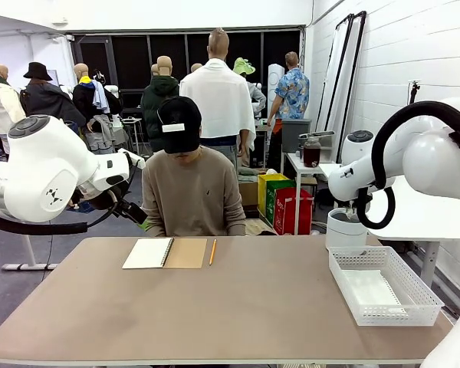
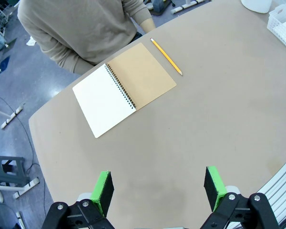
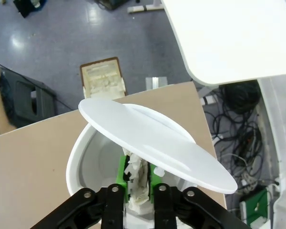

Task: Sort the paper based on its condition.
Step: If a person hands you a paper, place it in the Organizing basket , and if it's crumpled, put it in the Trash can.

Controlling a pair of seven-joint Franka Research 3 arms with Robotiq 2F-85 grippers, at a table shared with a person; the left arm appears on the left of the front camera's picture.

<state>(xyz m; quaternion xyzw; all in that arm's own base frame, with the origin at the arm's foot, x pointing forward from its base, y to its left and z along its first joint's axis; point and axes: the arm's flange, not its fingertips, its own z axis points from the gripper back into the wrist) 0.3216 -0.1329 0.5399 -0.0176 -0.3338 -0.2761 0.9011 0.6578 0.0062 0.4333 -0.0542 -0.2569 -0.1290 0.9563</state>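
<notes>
Right wrist view: the right end effector (image 3: 138, 166) stands narrow, its green pads (image 3: 120, 172) pressed on either side of a crumpled wad of paper (image 3: 139, 187). The wad is held, not loose. Its long axis runs along the fingers, from 6 o'clock to 12 o'clock in this view, and its ragged upper end points toward 12 o'clock. The wad hangs inside the mouth of a round white bin (image 3: 74, 161). The bin's swing lid (image 3: 152, 143) is tilted, with its high edge at 7 o'clock and its low edge at 1 o'clock. The bin sits at the corner of the brown worktop (image 3: 28, 167).

Front view: the right arm reaches down to the bin (image 1: 345, 230) at 2 o'clock of the worktop (image 1: 238, 307). A white mesh basket (image 1: 418, 295) stands just beside the bin, toward 5 o'clock. Whether a sheet lies in the basket cannot be told. An open spiral notebook (image 1: 165, 253) and a yellow pencil (image 1: 212, 251) lie side by side at 12 o'clock, in front of a seated person (image 1: 192, 192).

Left wrist view: the left end effector (image 2: 158, 190) is spread wide and holds nothing. It is raised over bare worktop, and the notebook (image 2: 124, 88) lies well apart from it at 11 o'clock.
</notes>
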